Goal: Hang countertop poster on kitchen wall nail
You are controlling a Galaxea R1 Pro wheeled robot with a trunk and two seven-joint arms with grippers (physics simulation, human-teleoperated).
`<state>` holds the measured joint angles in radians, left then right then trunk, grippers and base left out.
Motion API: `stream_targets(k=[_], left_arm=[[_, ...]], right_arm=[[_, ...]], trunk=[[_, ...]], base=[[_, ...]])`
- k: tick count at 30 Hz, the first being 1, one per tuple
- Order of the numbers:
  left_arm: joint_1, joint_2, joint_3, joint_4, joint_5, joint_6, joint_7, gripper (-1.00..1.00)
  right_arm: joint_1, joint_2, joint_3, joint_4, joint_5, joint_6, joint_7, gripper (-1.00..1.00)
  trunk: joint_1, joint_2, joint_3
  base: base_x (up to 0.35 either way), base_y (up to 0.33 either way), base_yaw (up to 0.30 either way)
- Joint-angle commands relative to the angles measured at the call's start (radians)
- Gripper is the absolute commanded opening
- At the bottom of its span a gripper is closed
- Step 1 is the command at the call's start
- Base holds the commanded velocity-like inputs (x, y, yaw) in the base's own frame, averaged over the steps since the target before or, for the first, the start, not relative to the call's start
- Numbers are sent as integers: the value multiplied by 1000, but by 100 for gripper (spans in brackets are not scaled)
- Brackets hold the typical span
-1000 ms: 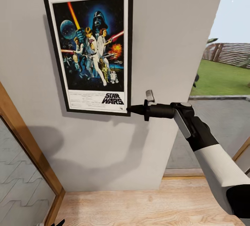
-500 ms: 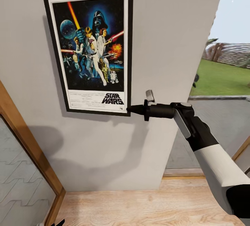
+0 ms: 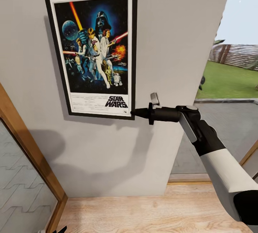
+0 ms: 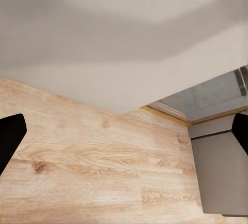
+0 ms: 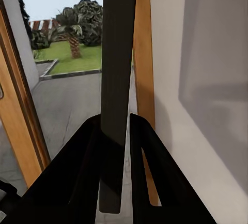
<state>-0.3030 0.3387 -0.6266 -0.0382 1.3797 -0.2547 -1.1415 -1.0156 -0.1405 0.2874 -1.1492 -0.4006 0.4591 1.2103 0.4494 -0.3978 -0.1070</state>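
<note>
Poster [image 3: 94, 51] art and the black frame were seen in front of the grey wall [image 3: 172, 28] in the head view, slightly tilted, with the "STAR WARS" logo along the lower white border. The frame's lower right corner was met by the right gripper [image 3: 137, 112], which was reached in from the right on a black and white arm. In the right wrist view the frame edge [image 5: 118, 79] was seen as a dark vertical bar running between the two black fingers [image 5: 85, 172], which were closed against it on either side, so the poster was held at that corner. The wall was seen just beside the frame in that view, and a wooden door frame [image 5: 15, 110] and a garden with trees were visible beyond.

A shadow was cast on the wall below the poster. A wood-framed glass panel [image 3: 21, 175] was seen at the lower left of the head view, and a light wooden floor [image 3: 143, 211] ran along the base of the wall.

In the left wrist view the left gripper [image 4: 124, 133] was pointed down at the floor, and its two dark fingertips [image 4: 10, 136] were set wide apart at the picture's opposite edges, with nothing between them.
</note>
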Motion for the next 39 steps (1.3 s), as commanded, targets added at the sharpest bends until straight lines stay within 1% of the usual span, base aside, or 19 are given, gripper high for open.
stream_targets(k=[1, 28, 39], left_arm=[[-1, 0, -8, 0, 7, -6, -1, 100], [-1, 1, -8, 0, 7, -6, -1, 100], [-1, 0, -8, 0, 7, -6, -1, 100]], right_arm=[[-1, -1, 2, 0, -11, 12, 0, -100], [0, -2, 2, 0, -11, 8, -1, -100], [0, -1, 0, 0, -16, 10, -5, -100]], trunk=[[1, -2, -2], [1, -2, -2], [1, -2, -2]], base=[[0, 0, 0], [17, 0, 0], [0, 0, 0]])
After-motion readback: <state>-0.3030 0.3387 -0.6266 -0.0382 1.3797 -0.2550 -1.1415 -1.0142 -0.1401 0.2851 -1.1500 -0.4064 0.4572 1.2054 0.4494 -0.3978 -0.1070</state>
